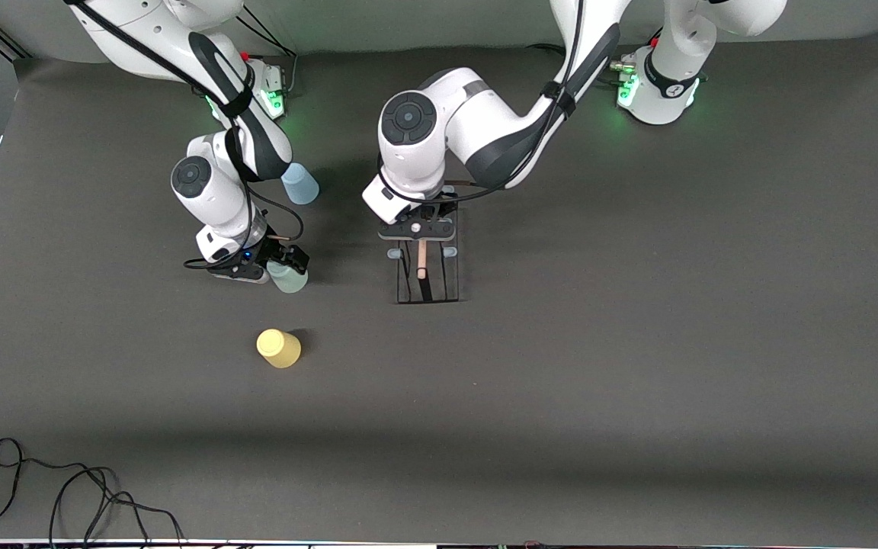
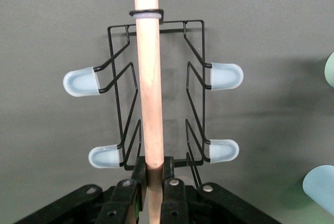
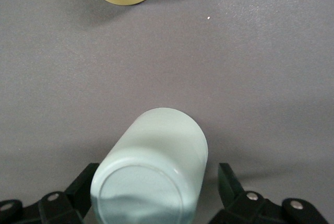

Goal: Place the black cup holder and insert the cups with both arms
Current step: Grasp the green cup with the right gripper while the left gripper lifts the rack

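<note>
While the black cup holder (image 1: 427,268) stands near the middle of the table, the left gripper (image 1: 418,229) sits over its end nearest the robots' bases, fingers (image 2: 138,174) closed on the light wooden rod handle (image 2: 148,78) that runs along its top. In the left wrist view the rod passes between the two black fingers, and four pale blue-grey prong tips (image 2: 81,82) stick out sideways from the black wire frame on either side.

Toward the right arm's end of the table, the right gripper (image 1: 280,268) is down around the pale green cup (image 1: 288,277). Its fingers (image 3: 83,185) are spread apart, one on each side of the cup's upturned base; whether they touch the cup's walls I cannot tell. The cup stands upside down on the grey table (image 1: 637,343).

Nearer to the front camera than the green cup, and well apart from it, the yellow cup (image 1: 279,348) also stands upside down. Farther from the camera, the light blue cup (image 1: 300,184) stands beside the right arm's (image 1: 210,191) forearm, partly hidden by it. A black cable (image 1: 65,496) lies looped at the table's edge nearest the camera.
</note>
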{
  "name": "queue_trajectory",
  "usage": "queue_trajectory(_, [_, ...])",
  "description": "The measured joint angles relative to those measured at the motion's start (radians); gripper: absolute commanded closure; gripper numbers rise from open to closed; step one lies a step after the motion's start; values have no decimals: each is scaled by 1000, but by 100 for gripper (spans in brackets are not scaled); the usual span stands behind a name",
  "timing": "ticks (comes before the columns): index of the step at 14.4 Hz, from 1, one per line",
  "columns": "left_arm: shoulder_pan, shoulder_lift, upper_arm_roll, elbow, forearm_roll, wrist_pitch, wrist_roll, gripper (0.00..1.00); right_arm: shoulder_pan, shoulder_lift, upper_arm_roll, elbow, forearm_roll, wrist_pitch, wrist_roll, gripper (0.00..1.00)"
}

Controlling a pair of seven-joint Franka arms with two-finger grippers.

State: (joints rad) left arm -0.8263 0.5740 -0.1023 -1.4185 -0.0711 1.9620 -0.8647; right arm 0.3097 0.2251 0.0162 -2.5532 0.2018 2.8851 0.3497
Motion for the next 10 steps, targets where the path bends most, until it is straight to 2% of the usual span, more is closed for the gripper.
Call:
queue_trajectory(5, [0, 18, -8, 3, -24, 33, -1, 99, 0, 0, 0, 0, 0, 0, 1, 3])
queue_trajectory(6, [0, 20, -8, 3, -24, 47, -2, 92, 0, 0, 0, 0, 0, 0, 1, 4])
queue_trajectory(7, [0, 23, -8, 4, -25, 55, -2, 82, 0, 0, 0, 0, 0, 0, 1, 7])
queue_trajectory(9, [0, 33, -8, 5, -25, 73, -2, 34, 0, 0, 0, 1, 0, 0, 1, 35])
queue_trajectory(10, [0, 35, -8, 5, -25, 85, -2, 26, 0, 0, 0, 1, 0, 0, 1, 53])
